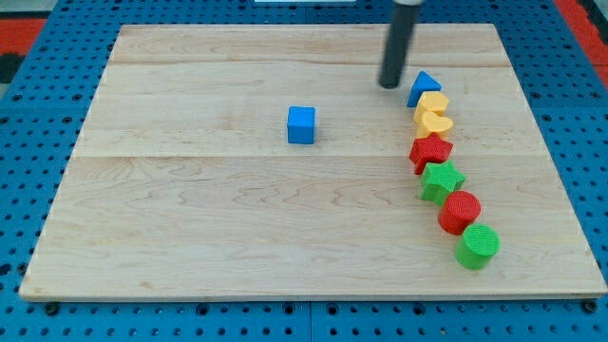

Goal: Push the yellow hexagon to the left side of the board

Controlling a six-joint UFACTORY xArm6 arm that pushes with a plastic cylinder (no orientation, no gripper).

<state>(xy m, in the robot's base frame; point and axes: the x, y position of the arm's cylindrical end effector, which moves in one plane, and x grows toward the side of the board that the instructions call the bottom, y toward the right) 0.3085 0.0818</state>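
The yellow hexagon (432,102) lies at the view's right, near the top of a curved chain of blocks. Above it sits a blue triangle (423,87). Below it come a yellow heart (433,122), a red star (430,151), a green star (442,180), a red cylinder (460,211) and a green cylinder (477,246). My tip (390,85) stands on the board just left of the blue triangle and up-left of the yellow hexagon, a small gap from both.
A blue cube (301,124) sits alone near the board's middle, left of the chain. The wooden board (190,209) lies on a blue pegboard surface (28,114).
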